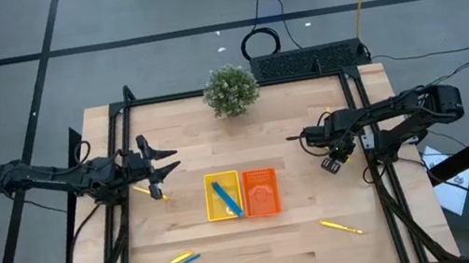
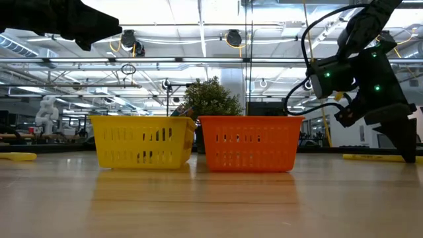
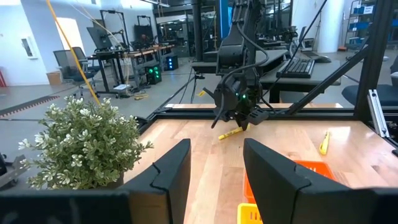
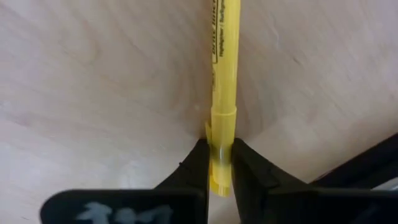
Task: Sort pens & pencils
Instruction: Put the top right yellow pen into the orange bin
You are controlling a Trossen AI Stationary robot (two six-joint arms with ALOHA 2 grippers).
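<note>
Two small slotted plastic trays, one yellow [image 1: 209, 190] and one orange [image 1: 262, 191]; four thin yellow sticks [image 1: 339, 226]; two thin blue sticks [image 1: 226, 198].

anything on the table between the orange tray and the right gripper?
No. In the high view, bare wood runs from the orange tray to the right gripper, shut on a yellow pen.

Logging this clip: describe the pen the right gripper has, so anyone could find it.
Start at the orange tray; the right gripper is beyond its right side. Pinched between its fingers is a yellow pen, the only one not lying loose on the table.
</note>
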